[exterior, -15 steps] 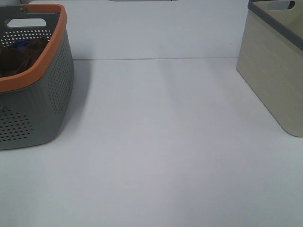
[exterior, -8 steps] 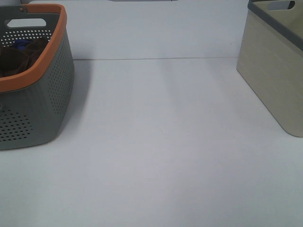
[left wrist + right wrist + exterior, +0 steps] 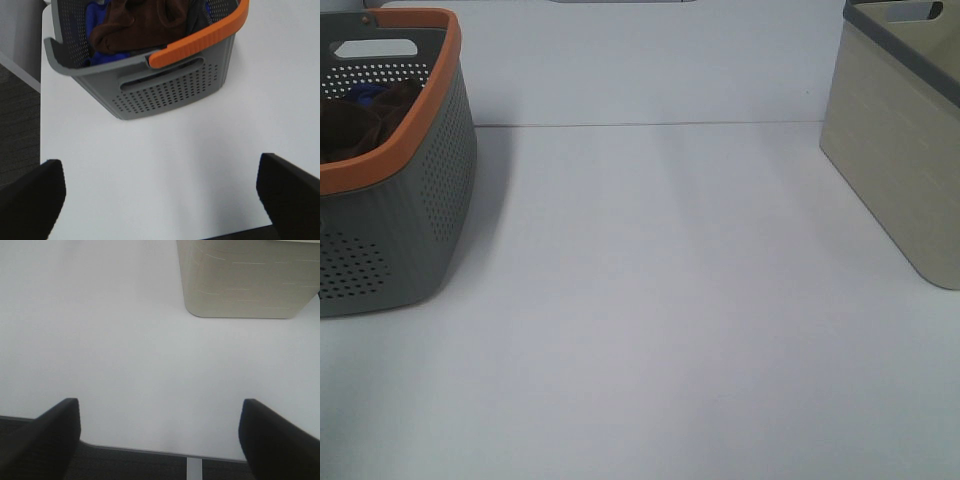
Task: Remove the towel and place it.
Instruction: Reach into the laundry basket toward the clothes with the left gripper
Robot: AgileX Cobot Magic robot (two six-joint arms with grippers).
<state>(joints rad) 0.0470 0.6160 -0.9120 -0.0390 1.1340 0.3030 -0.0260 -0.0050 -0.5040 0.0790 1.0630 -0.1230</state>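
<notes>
The dark reddish-brown towel (image 3: 137, 22) lies bunched inside the grey perforated basket with an orange rim (image 3: 170, 92), on top of a bright blue cloth (image 3: 95, 22). In the exterior high view the towel (image 3: 355, 120) shows inside the basket (image 3: 410, 210) at the far left. My left gripper (image 3: 160, 200) is open and empty, over the table short of the basket. My right gripper (image 3: 160, 440) is open and empty near the table's front edge, short of the beige bin (image 3: 247, 280). Neither gripper shows in the exterior high view.
A beige bin with a grey rim (image 3: 910, 150) stands at the right of the white table (image 3: 660, 300). The table's front edge (image 3: 150, 450) and dark floor (image 3: 17, 125) show in the wrist views.
</notes>
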